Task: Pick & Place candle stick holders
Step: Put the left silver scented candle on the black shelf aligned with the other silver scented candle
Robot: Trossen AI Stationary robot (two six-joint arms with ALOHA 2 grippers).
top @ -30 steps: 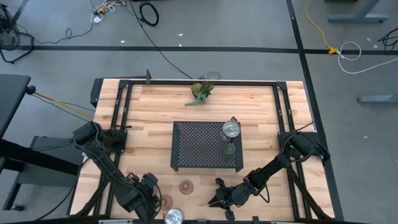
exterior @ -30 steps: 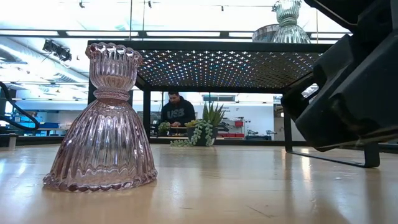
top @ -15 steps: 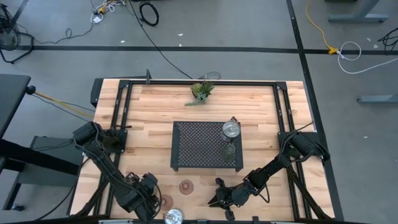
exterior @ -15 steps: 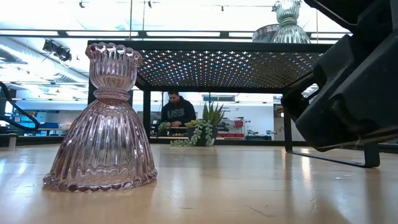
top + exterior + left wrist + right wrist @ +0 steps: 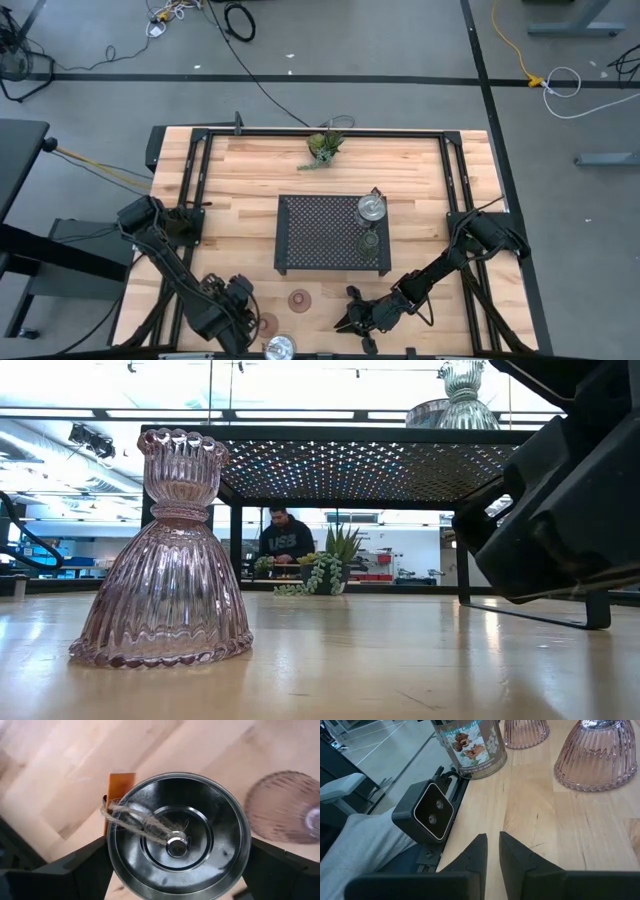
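Note:
A round silver holder with a central post (image 5: 176, 842) is held above the table's near edge (image 5: 279, 348); it carries twine and an orange tag. My left gripper (image 5: 178, 845) is spread wide, one finger on each side of it. Two pale pink ribbed glass holders (image 5: 299, 299) (image 5: 266, 323) stand on the wood close by; one fills the low view's left side (image 5: 160, 560). A silver holder (image 5: 371, 208) and an olive-green one (image 5: 369, 241) stand on the black mesh rack (image 5: 300, 235). My right gripper (image 5: 492, 855) is slightly open and empty, low over the table (image 5: 347, 322). My left gripper holds the silver holder from above, with a finger (image 5: 85, 865) on either side of its round rim (image 5: 112, 845). The rim hides the fingertips. The holder is held above the table.
A potted green plant stands at the far edge. The low camera's housing (image 5: 427, 815) sits at the near edge beside the labelled jar (image 5: 470, 745). Bare wood lies left and right of the rack. A person (image 5: 285, 535) shows far off in the room.

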